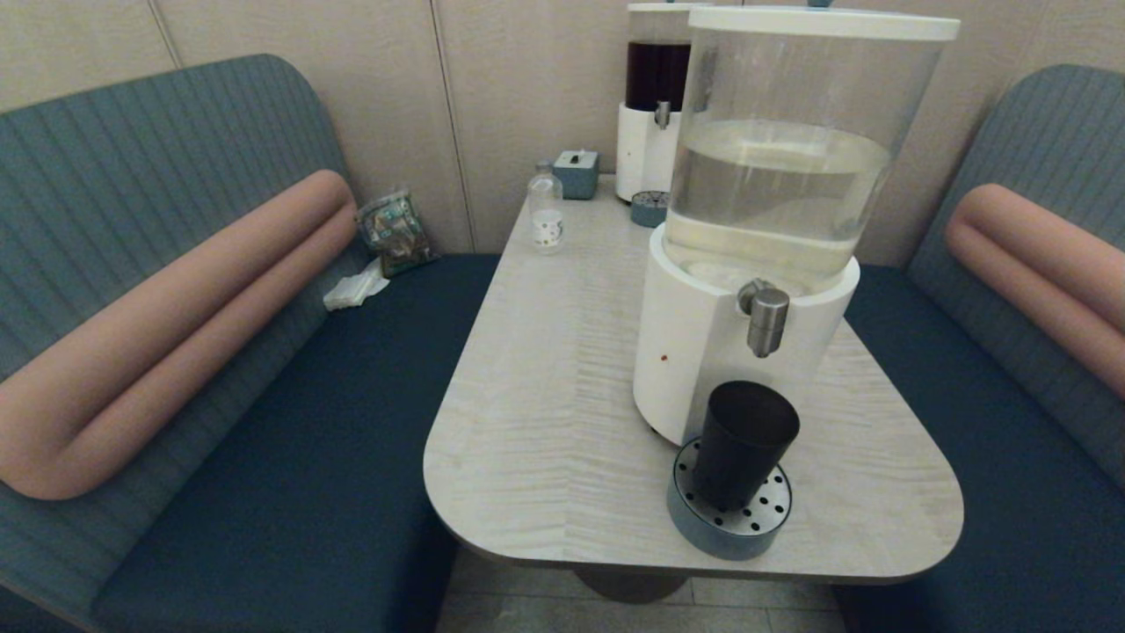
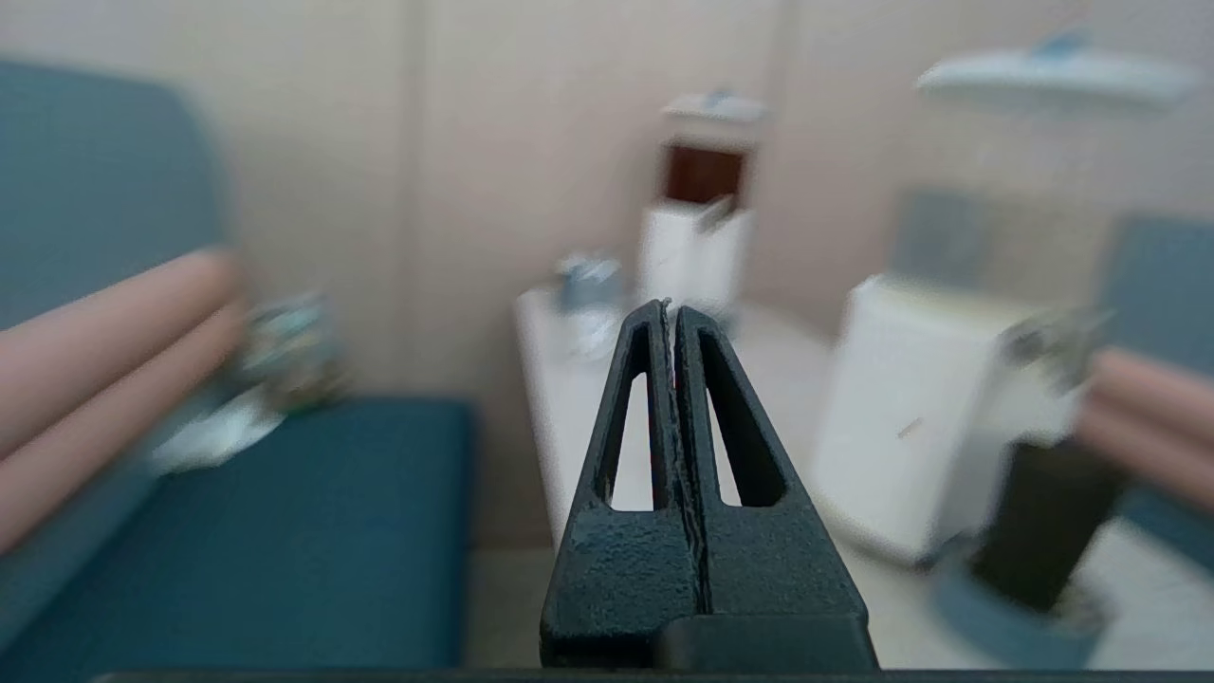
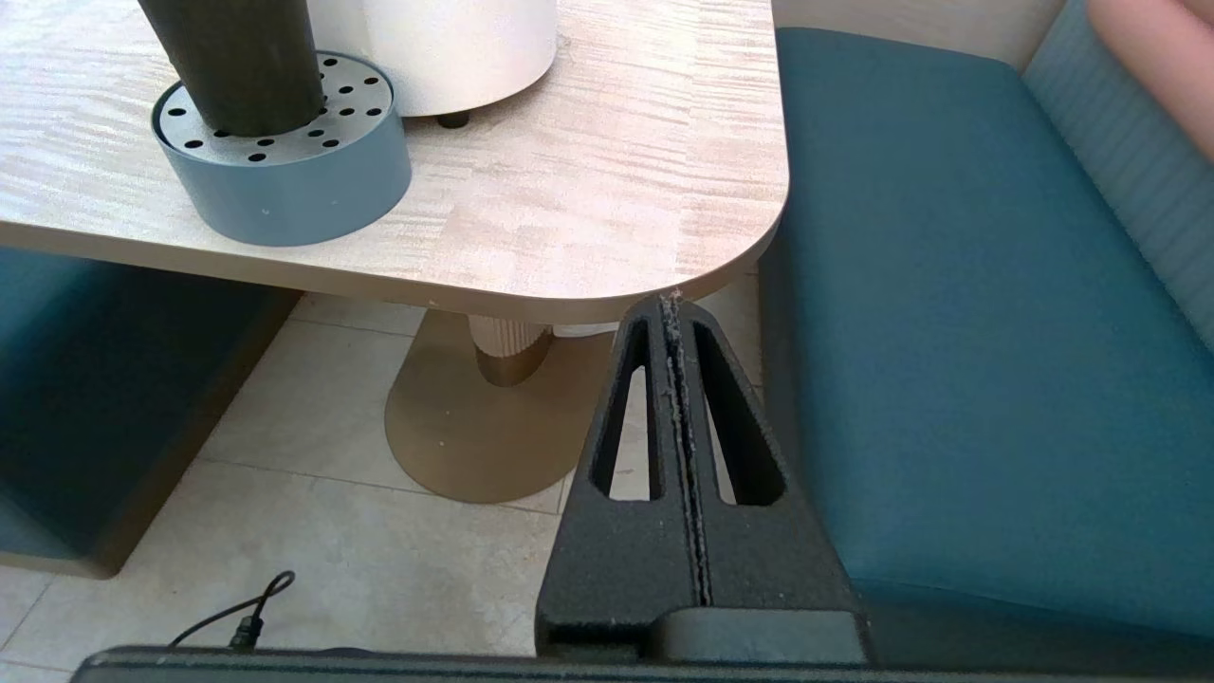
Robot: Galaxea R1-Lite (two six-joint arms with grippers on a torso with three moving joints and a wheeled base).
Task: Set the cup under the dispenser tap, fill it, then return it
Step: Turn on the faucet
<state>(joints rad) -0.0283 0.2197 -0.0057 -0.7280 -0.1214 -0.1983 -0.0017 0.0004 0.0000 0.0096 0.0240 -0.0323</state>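
Note:
The dark tapered cup (image 1: 743, 444) stands upright on the round perforated drip tray (image 1: 734, 519), directly below the brushed-steel dispenser tap (image 1: 766, 321) of the large clear-tank dispenser (image 1: 773, 202). In the right wrist view the cup (image 3: 237, 62) and the tray (image 3: 285, 161) show near the table's front edge. My right gripper (image 3: 673, 302) is shut and empty, below the table's front right corner. My left gripper (image 2: 671, 308) is shut and empty, held off the table's near left side, away from the cup (image 2: 1039, 522). Neither arm appears in the head view.
A smaller dispenser with dark red liquid (image 1: 655, 105) stands at the back of the table (image 1: 545, 396), with a small clear bottle (image 1: 546, 211) and a blue-grey box (image 1: 576, 171) beside it. Blue benches flank the table; packets (image 1: 395, 230) lie on the left bench.

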